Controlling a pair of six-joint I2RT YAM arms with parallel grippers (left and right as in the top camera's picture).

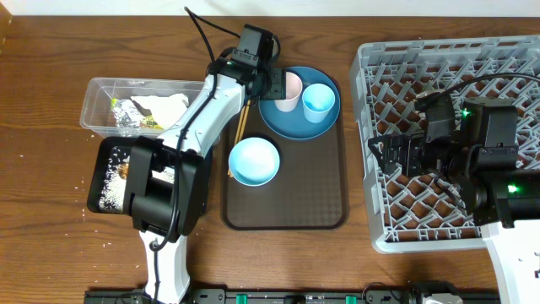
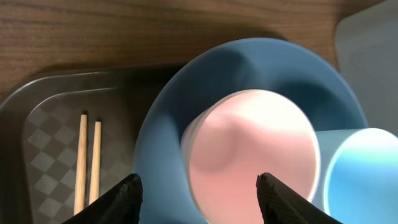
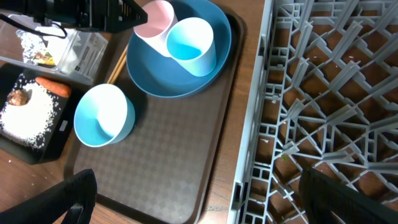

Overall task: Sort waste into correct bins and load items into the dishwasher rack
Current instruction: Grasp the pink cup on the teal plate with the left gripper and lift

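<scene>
My left gripper (image 1: 277,84) (image 2: 202,190) is open at the rim of the pale pink cup (image 1: 292,88) (image 2: 249,149), one finger over its mouth and one outside, not closed on it. The cup stands on the dark-blue plate (image 1: 291,122) (image 2: 161,124) beside the light blue cup (image 1: 318,101) (image 3: 189,43). The light blue bowl (image 1: 253,160) (image 3: 102,115) and the chopsticks (image 1: 240,127) (image 2: 87,162) lie on the brown tray. My right gripper (image 1: 381,154) (image 3: 205,205) is open and empty over the left edge of the grey rack (image 1: 447,67) (image 3: 311,93).
The clear tub (image 1: 97,97) at the left holds tissue, foil and a packet. The black tray (image 1: 108,152) in front of it holds rice (image 3: 25,121), a brown lump (image 3: 18,96) and a carrot (image 3: 53,87). The brown serving tray (image 1: 287,207) lies between bins and rack.
</scene>
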